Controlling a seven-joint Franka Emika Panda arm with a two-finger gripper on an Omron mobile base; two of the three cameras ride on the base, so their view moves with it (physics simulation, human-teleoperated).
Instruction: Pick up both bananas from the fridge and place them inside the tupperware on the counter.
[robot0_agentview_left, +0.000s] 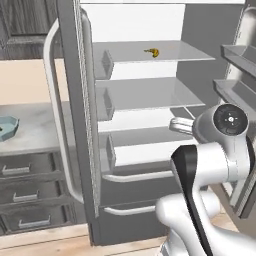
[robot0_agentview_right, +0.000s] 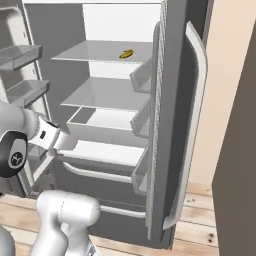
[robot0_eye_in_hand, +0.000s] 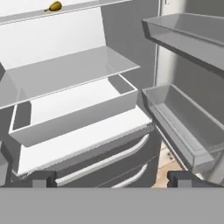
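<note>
The fridge (robot0_agentview_left: 145, 125) stands with both doors open, and its white inside with grey shelves is visible from both base cameras. One banana (robot0_agentview_left: 152, 52) lies on the upper shelf (robot0_agentview_left: 165, 54) of the fridge, near the middle of that shelf; in the right base view the same banana (robot0_agentview_right: 126, 53) is on the right half of the upper shelf, and in the hand view it (robot0_eye_in_hand: 54, 6) is seen at the top edge, above the lower shelves. I can see only this one banana inside the fridge. The tupperware (robot0_agentview_left: 7, 127) sits on the counter (robot0_agentview_left: 35, 132) to the left of the fridge, beyond the open left door (robot0_agentview_left: 75, 110) with its long curved handle; something small and yellowish lies inside the tupperware, but it is too small to say what it is. The gripper (robot0_eye_in_hand: 109, 178) is released, its two dark finger tips standing wide apart with nothing between them. It is in front of the lower part of the fridge, at the level of the white drawer (robot0_eye_in_hand: 74, 109), well below the shelf with the banana, and it touches nothing. On the right side of the fridge, the clear door bins (robot0_eye_in_hand: 183, 127) are just beside the hand.
</note>
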